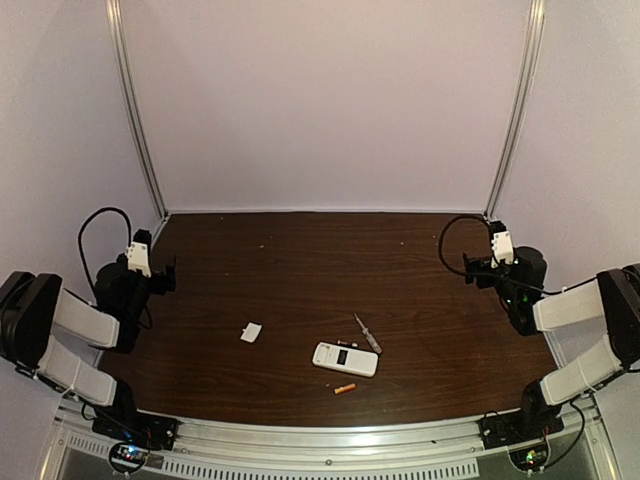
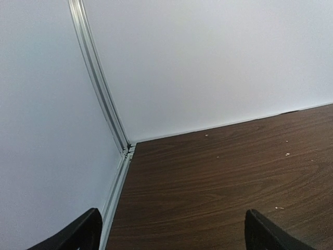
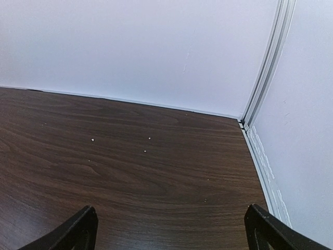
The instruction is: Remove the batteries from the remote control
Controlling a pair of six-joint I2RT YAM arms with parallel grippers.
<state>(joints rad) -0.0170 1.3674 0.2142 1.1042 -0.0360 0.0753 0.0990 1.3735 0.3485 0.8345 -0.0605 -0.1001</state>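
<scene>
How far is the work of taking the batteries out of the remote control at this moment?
It looks finished. The orange battery and the silvery-grey battery lie on the table beside the remote control, and the white cover lies apart from it. Nothing is in hand: the left gripper and right gripper are open and empty. Nothing seems left.

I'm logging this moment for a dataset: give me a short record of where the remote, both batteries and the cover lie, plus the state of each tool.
remote: flat on the table, near the front edge
orange battery: out, loose just in front of the remote
grey battery: out, lying close behind the remote's middle
cover: off, lying apart to the remote's left
left tool: open, empty, at the far left
right tool: open, empty, at the far right
</scene>
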